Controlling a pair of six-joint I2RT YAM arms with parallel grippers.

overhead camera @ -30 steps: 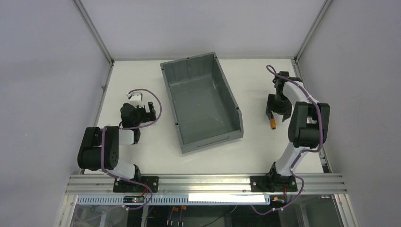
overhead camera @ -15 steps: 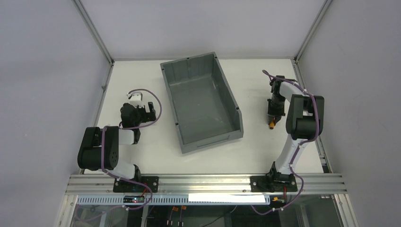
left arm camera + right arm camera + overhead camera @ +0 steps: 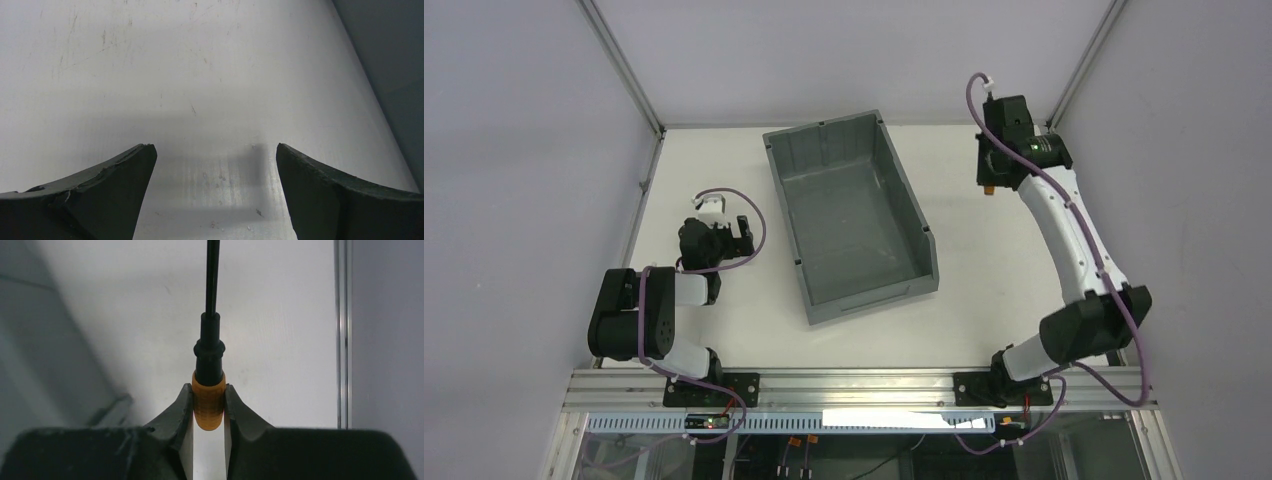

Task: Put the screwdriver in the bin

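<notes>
The screwdriver (image 3: 208,400) hangs between my right gripper's (image 3: 208,394) fingers, which are shut on its orange handle. Its thin black shaft (image 3: 212,280) points away from the wrist camera. In the top view the right gripper (image 3: 988,178) is raised above the table's back right, to the right of the bin, and a speck of the orange handle (image 3: 990,188) shows at its tip. The grey ribbed bin (image 3: 849,215) sits in the middle of the table, its lower cut-out end facing the arms. My left gripper (image 3: 736,232) rests left of the bin, open (image 3: 214,147) over bare tabletop.
An aluminium frame post (image 3: 1079,60) and the grey enclosure wall stand close to the right gripper. The table's right edge rail (image 3: 342,330) runs beside the screwdriver. A dark grey wall (image 3: 390,60) fills the left wrist view's upper right.
The right gripper closed on the screwdriver's handle, lifted it off the table and carried it toward the back right corner as the arm stretched out. The left arm has not moved.
</notes>
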